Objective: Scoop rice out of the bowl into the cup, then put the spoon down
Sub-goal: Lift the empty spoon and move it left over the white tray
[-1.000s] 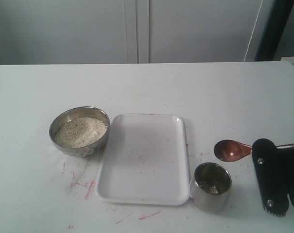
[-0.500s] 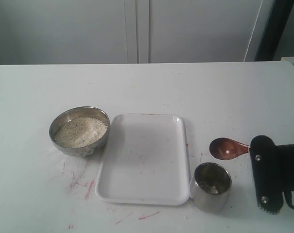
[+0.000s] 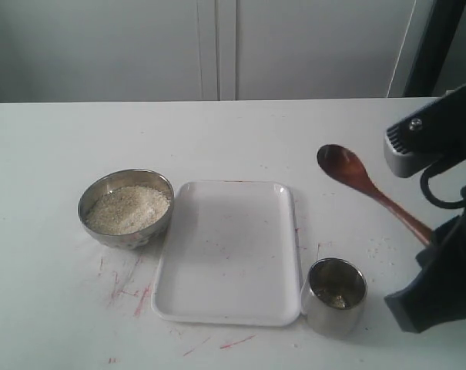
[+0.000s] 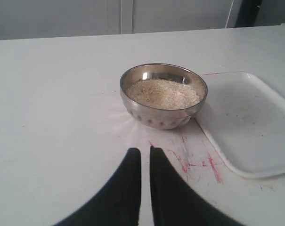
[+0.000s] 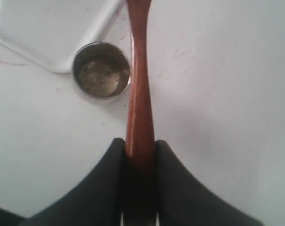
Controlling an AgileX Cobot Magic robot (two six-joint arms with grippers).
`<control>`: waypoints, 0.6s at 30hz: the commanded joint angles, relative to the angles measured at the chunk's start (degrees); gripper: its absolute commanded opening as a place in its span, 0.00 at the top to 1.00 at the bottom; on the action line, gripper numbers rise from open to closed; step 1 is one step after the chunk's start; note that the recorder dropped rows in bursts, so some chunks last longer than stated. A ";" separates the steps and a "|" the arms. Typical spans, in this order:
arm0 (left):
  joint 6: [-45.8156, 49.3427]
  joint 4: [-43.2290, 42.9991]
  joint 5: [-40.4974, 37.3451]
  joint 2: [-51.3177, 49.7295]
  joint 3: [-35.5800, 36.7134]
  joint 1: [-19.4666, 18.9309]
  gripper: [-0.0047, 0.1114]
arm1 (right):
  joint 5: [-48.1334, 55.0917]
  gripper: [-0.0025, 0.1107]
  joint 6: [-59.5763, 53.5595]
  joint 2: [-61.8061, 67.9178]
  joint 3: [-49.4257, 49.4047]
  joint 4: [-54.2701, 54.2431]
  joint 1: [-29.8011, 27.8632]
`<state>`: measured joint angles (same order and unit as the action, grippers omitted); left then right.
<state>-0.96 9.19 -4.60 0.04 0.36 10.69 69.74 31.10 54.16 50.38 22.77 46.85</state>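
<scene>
You're at lab or test bench rather than home kitchen, by look of it. Bare white table, surface scuffed with red marks just left of white tray and along its front edge. Behind tray, past table's far edge: flat pale cabinet doors with plain vertical seam. Dark post behind and right of tray. Props set around tray: steel bowl of rice just beside its left edge, steel cup at right front corner.

The exterior view looks down across the worktop from its near edge. The low, close left wrist view shares the bowl with it; the steep right one, the cup.
</scene>
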 commanded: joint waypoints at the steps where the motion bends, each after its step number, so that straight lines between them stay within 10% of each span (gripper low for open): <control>1: -0.10 0.59 0.22 -0.04 -0.36 0.06 0.84 | 0.22 0.98 4.10 -0.29 0.42 -8.79 0.06; 18: -0.10 0.59 0.22 -0.04 -0.36 0.06 0.84 | -8.44 0.98 16.95 19.64 16.94 -8.27 0.06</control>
<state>-0.96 9.19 -4.60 0.04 0.36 10.69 63.95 45.89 69.72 63.93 13.00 46.85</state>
